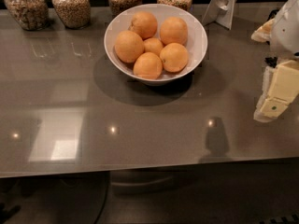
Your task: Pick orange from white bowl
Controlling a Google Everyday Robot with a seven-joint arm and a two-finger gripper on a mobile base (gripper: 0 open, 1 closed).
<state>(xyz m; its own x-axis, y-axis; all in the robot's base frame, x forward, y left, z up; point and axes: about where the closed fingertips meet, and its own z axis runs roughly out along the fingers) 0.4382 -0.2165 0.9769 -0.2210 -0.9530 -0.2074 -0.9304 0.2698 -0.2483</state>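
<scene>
A wide white bowl (198, 43) stands on the grey counter at the back centre. It holds several oranges (148, 65), piled together and fully in view. My gripper (273, 99) hangs at the right edge of the view, above the counter. It is well to the right of the bowl and a little nearer the front, apart from it and holding nothing that shows. The arm (286, 27) comes down from the upper right.
Several glass jars of grains and nuts (71, 6) line the counter's back edge. A white stand (224, 6) sits behind the bowl to the right. The counter's front edge (140, 169) runs across the lower view, with dark floor below.
</scene>
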